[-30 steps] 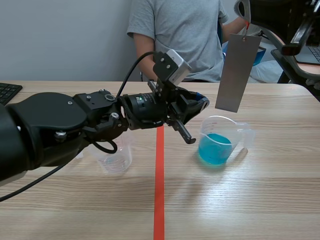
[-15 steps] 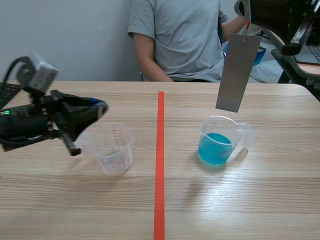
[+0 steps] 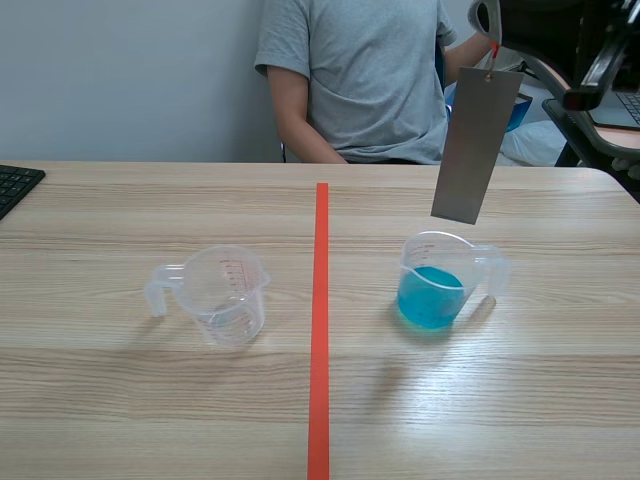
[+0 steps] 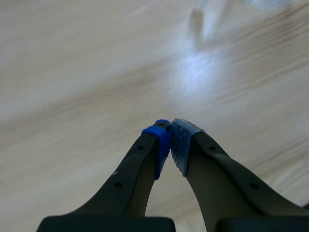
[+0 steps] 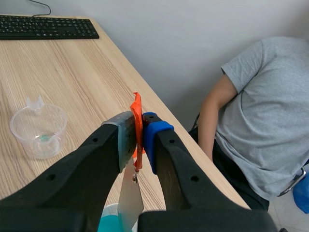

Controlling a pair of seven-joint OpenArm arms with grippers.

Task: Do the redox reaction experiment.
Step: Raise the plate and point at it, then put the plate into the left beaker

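**Worktop set for the dip: metal strip hangs over the blue solution**

Pale wood worktop (image 3: 150,420) runs back to a grey wall in the scene view, where a person (image 3: 360,75) in a grey T-shirt sits across from the robot. An orange-red tape line (image 3: 320,300) splits the surface. A clear measuring cup (image 3: 225,295) stands on the left arm's side and a measuring cup of blue liquid (image 3: 440,280) on the right's. A grey metal strip (image 3: 478,145) hangs upright above the blue cup, its lower edge clear of the rim. It looks lined up to be lowered in. A keyboard (image 3: 15,185) sits at the far left edge.

From the left wrist, the left jaws are closed pad to pad (image 4: 161,142) with nothing between them, over bare, blurred wood and well out of the way.

From the right wrist, the right jaws pinch the orange tag (image 5: 136,113) at the strip's top, so the metal dangles freely and stays untouched. Below them the blue cup's rim (image 5: 108,220) shows, with the clear cup further off.
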